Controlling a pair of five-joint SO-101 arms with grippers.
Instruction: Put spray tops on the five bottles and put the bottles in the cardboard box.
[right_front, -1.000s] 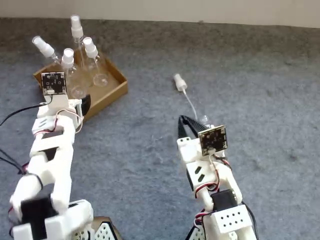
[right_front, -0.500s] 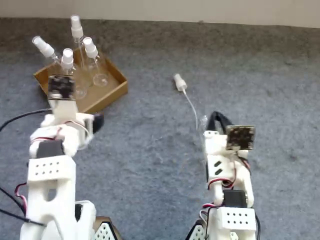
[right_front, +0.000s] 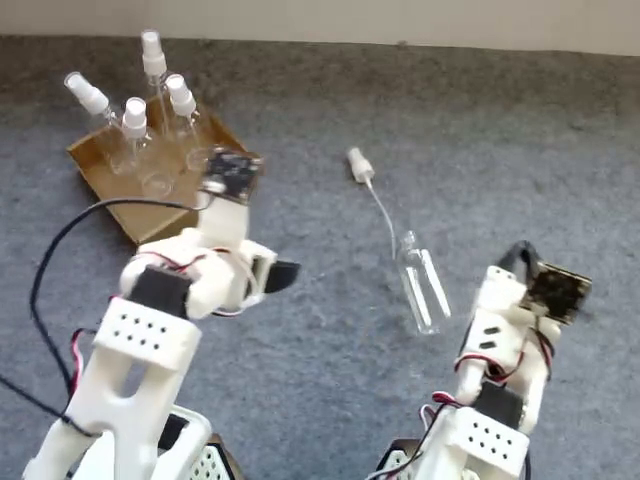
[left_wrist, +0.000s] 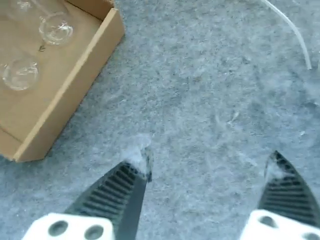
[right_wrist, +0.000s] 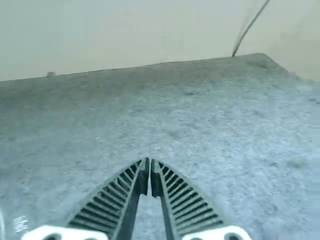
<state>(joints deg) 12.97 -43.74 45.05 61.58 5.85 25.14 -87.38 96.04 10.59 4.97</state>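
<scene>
A cardboard box (right_front: 115, 185) at the far left holds several clear bottles (right_front: 165, 140) with white spray tops. One more clear bottle (right_front: 422, 285) lies capless on the grey carpet at centre right. A loose spray top (right_front: 358, 165) lies beyond it, its thin tube (right_front: 383, 215) running toward the bottle's neck. My left gripper (right_front: 272, 274) hangs over bare carpet between box and bottle, open and empty (left_wrist: 207, 167); the left wrist view shows the box's corner (left_wrist: 70, 92) and the tube's end (left_wrist: 292, 32). My right gripper (right_front: 520, 256) sits right of the bottle, shut and empty (right_wrist: 149, 172), pointing at far carpet.
Grey carpet covers the whole table, with open room in the middle and on the right. A pale wall (right_wrist: 125, 30) runs along the far edge. A black cable (right_front: 60, 250) loops beside the left arm.
The left arm swung right, away from the box and toward the middle. The right arm pulled back to the right, uncovering the lying bottle.
</scene>
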